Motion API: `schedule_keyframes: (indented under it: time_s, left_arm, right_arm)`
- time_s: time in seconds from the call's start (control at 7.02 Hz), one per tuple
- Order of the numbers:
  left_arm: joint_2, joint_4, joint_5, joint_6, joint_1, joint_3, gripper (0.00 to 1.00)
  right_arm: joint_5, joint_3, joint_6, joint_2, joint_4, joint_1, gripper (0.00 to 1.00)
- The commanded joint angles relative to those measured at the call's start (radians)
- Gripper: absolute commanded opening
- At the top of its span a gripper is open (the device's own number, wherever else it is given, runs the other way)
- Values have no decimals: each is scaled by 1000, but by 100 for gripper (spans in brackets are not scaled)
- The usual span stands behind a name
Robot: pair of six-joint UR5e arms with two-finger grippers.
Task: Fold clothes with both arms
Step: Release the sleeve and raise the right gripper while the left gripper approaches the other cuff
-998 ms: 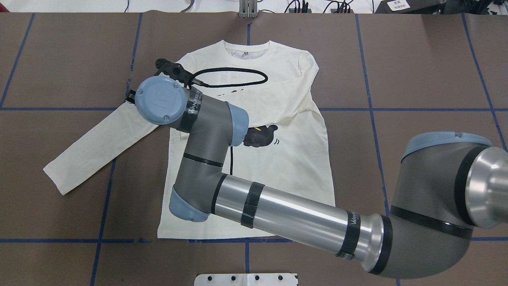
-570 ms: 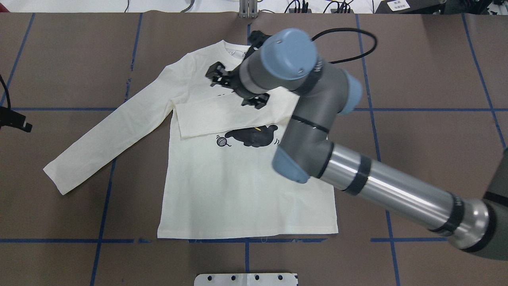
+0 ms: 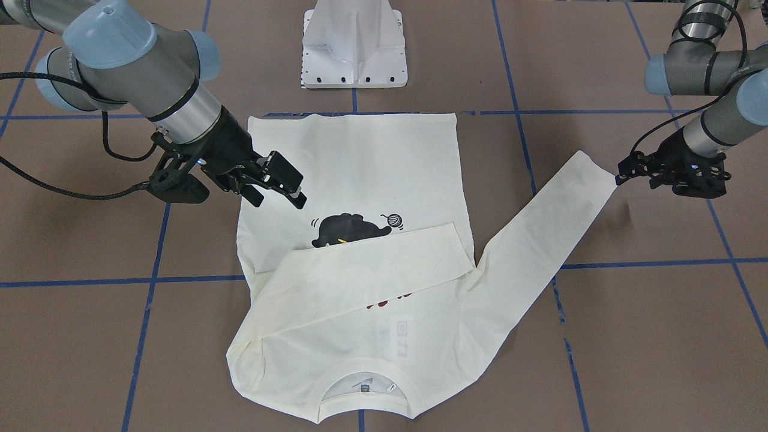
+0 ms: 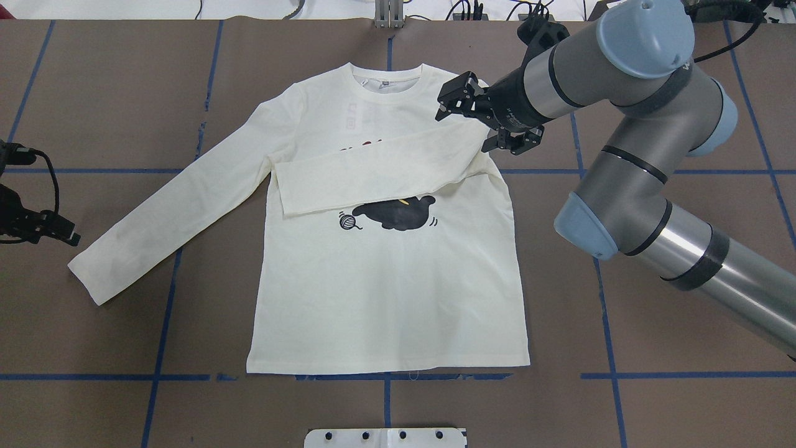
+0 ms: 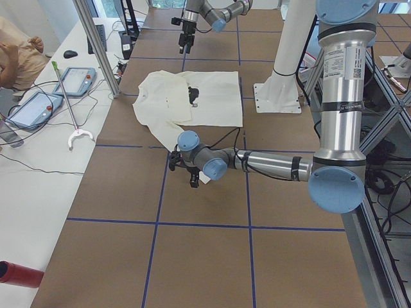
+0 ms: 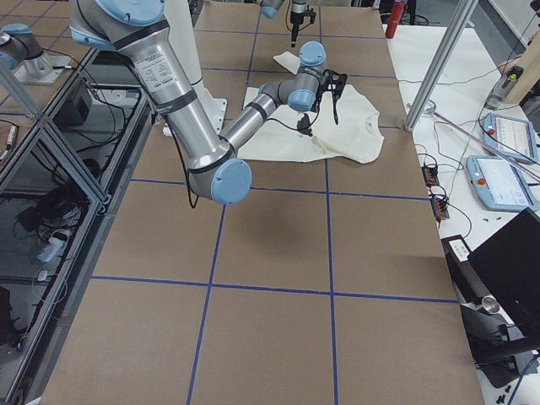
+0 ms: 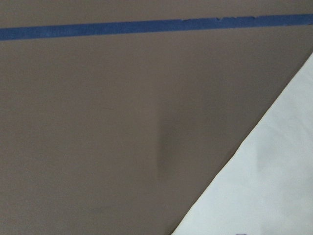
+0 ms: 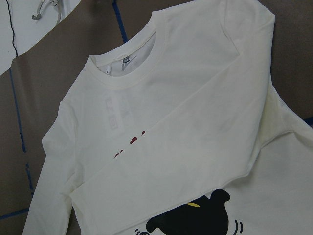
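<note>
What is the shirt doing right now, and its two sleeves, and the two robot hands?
Shirt: lying flat, front up, body not folded.
Folded sleeve: laid across the chest, covering part of the print.
Straight sleeve: stretched out flat to the side.
Right gripper: open, empty, raised above the shirt's edge.
Left gripper: beside the straight sleeve's cuff; still mostly open, closing.

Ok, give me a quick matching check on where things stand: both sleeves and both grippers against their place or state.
Column one:
A. sleeve on the robot's left
B. sleeve on the robot's right
C. right gripper
D. left gripper

Column two:
1. fingers open, raised above the shirt
2. folded across the shirt front
3. at the cuff end of a sleeve
4. stretched out flat on the table

Pairs: A-4; B-2; C-1; D-3.
</note>
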Motion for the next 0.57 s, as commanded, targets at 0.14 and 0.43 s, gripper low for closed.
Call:
schedule_keyframes:
  time_s: [0.14, 0.43]
  left_arm:
    - [0, -4, -2, -1, 41, 20, 70]
    - [0, -4, -6, 0, 47, 25, 66]
  right_arm:
    - [5, 14, -2, -15, 0, -1, 100]
    - [0, 16, -2, -15, 0, -2, 100]
